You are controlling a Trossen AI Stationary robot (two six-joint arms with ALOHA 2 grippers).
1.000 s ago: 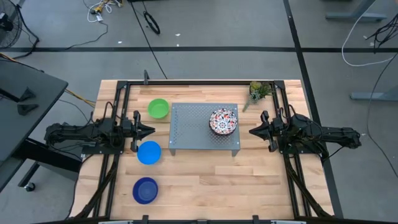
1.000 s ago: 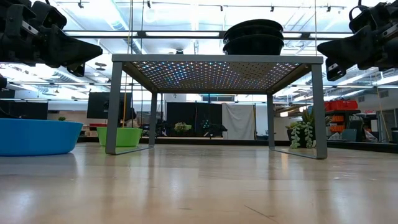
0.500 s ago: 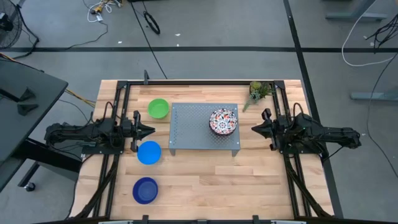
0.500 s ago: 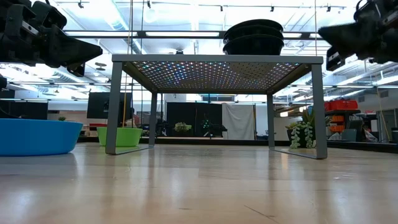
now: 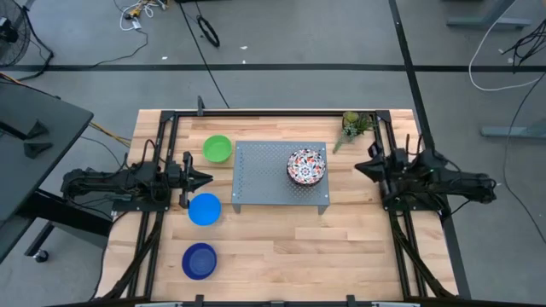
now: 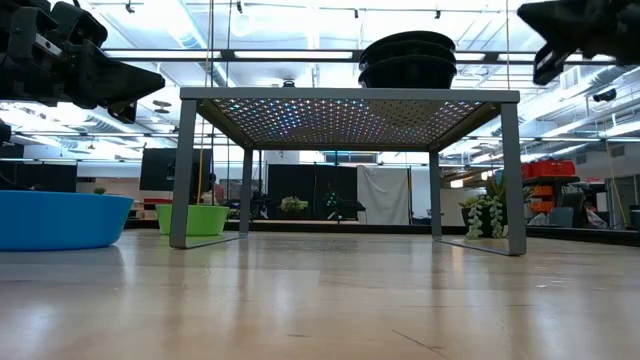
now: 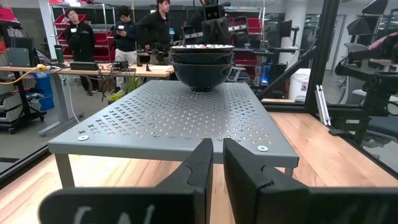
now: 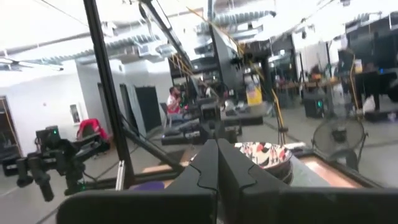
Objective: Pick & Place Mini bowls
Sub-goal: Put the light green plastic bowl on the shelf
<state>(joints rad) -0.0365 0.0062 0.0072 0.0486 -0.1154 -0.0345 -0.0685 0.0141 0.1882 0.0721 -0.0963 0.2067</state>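
Stacked floral mini bowls (image 5: pixel 306 166) sit on the grey perforated stand (image 5: pixel 264 183), toward its right side; they also show in the low view (image 6: pixel 408 58) and as bowls (image 7: pixel 202 62) in the left wrist view. A green bowl (image 5: pixel 217 148), a light blue bowl (image 5: pixel 205 209) and a dark blue bowl (image 5: pixel 199 261) rest on the table left of the stand. My left gripper (image 5: pixel 203 177) points level at the stand's left edge, with a narrow gap between its fingers (image 7: pixel 217 168). My right gripper (image 5: pixel 358 167) hangs shut (image 8: pixel 217 155), raised and right of the stand, holding nothing.
A small potted plant (image 5: pixel 354 124) stands at the far right corner of the table, just beyond my right gripper. Bare wood (image 5: pixel 299 256) lies in front of the stand. People stand at benches in the room beyond the table (image 7: pixel 118 31).
My right gripper has risen, drawn back a little toward the table's right edge and tipped its fingers upward. In the low view it has climbed to the picture's top. The bowls have stayed where they were.
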